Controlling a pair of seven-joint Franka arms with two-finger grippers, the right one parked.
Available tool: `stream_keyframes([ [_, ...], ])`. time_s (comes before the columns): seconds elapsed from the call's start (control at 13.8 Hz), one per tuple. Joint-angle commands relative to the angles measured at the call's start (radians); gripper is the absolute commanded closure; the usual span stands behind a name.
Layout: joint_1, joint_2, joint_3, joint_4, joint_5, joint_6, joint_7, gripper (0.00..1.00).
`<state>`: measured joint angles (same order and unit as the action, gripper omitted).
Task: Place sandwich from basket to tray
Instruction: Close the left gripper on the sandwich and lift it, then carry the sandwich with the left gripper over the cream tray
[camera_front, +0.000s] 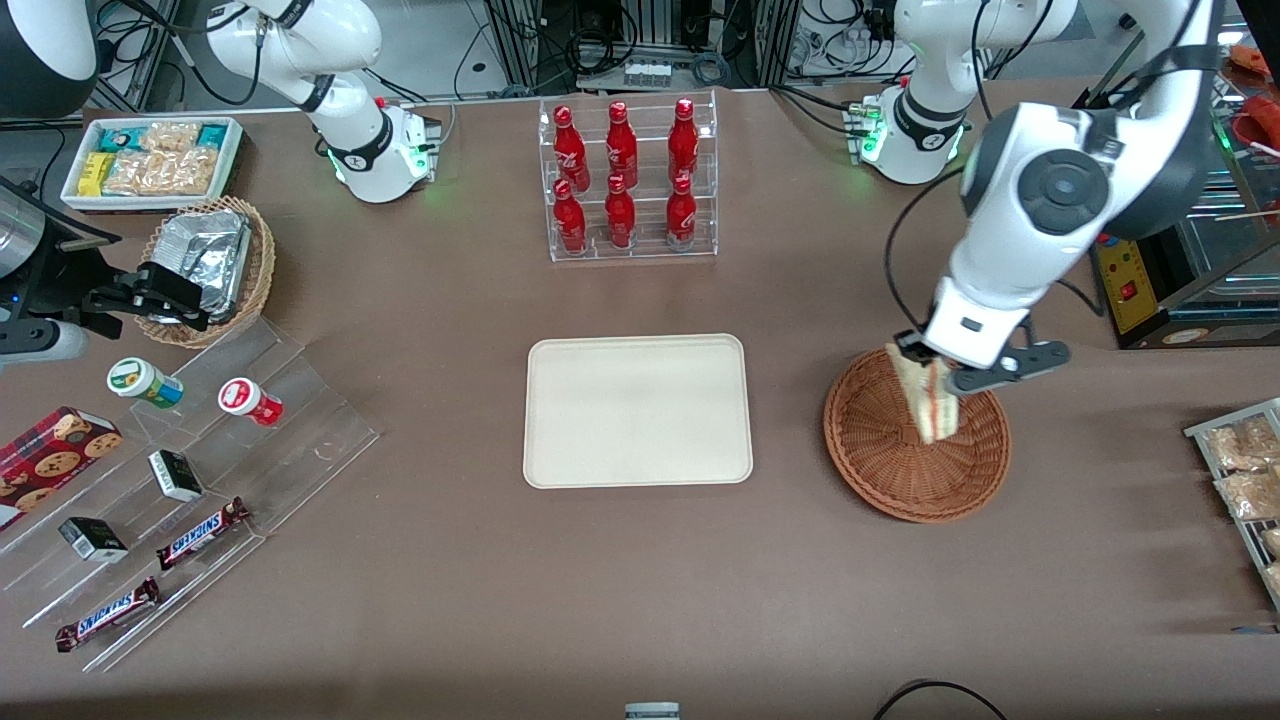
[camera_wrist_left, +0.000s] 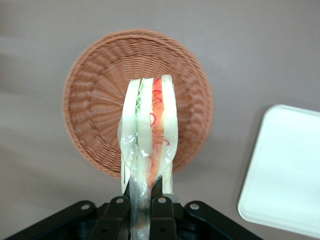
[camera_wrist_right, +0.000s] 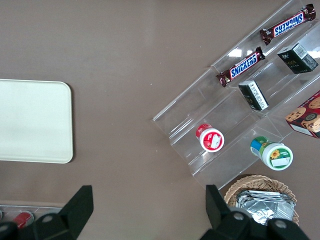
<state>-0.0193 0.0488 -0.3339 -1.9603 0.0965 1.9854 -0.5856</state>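
Observation:
My left gripper (camera_front: 932, 372) hangs above the reddish-brown wicker basket (camera_front: 880, 460) and is shut on the sandwich (camera_front: 932, 400), a wedge of pale bread with red and green filling. In the left wrist view the sandwich (camera_wrist_left: 149, 135) stands up from between the black fingers (camera_wrist_left: 163, 207), which pinch its clear wrapping, with the basket (camera_wrist_left: 95, 95) below it holding nothing else. The cream tray (camera_front: 637, 410) lies flat and bare at the table's middle, toward the parked arm from the basket; its corner (camera_wrist_left: 285, 170) also shows in the wrist view.
A clear rack of red bottles (camera_front: 627, 180) stands farther from the front camera than the tray. A clear stepped stand with snack bars and cups (camera_front: 170, 480), a paler basket of foil packs (camera_front: 210, 265) and a white bin (camera_front: 150, 160) sit toward the parked arm's end. A rack of packets (camera_front: 1245, 480) lies at the working arm's end.

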Motion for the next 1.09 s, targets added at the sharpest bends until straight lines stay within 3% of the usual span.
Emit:
stream_keyframes([
  [0.0, 0.01, 0.011, -0.077, 0.021, 0.012, -0.019, 0.02, 1.0],
  [0.58, 0.001, 0.117, -0.266, 0.112, 0.009, -0.008, -0.031, 1.0],
  [0.8, -0.005, 0.172, -0.316, 0.116, 0.021, 0.073, -0.077, 1.0],
  [1.01, -0.046, 0.274, -0.336, 0.144, 0.164, 0.107, -0.224, 1.0],
])
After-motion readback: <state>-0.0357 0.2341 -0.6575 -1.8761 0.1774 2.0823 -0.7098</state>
